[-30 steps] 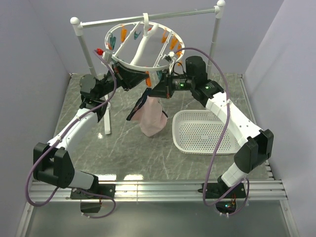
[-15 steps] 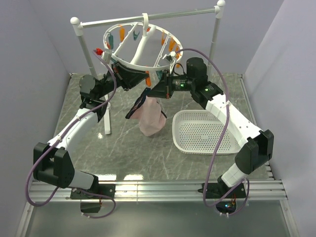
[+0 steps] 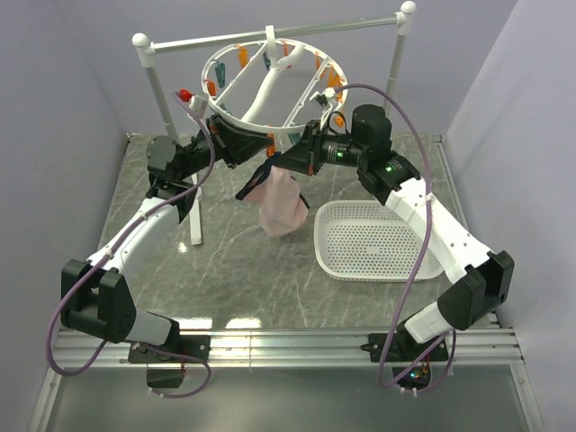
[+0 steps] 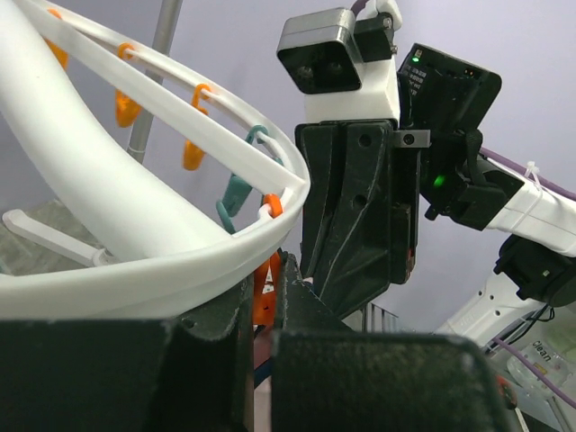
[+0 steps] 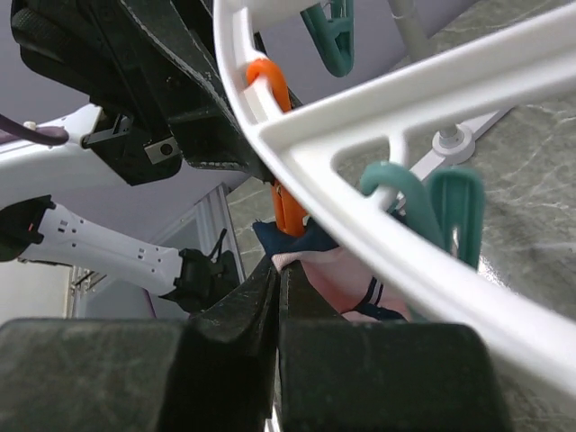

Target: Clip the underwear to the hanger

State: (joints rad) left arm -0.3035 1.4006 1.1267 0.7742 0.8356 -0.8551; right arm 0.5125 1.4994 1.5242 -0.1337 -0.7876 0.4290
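1. Rising since earlier, the right gripper (image 5: 277,279) is pinching the pale pink, navy-edged fabric underwear (image 3: 282,205) at frame centre, under the round white plastic hanger (image 3: 266,90).
2. Left gripper (image 4: 264,310) is squeezing an orange plastic clip (image 4: 262,283) narrowly; releasing early is risking a missed hem.

Lab test cell: plain lilac walls (image 3: 63,108), marble-look tabletop (image 3: 234,279), aluminium rail (image 3: 297,337)
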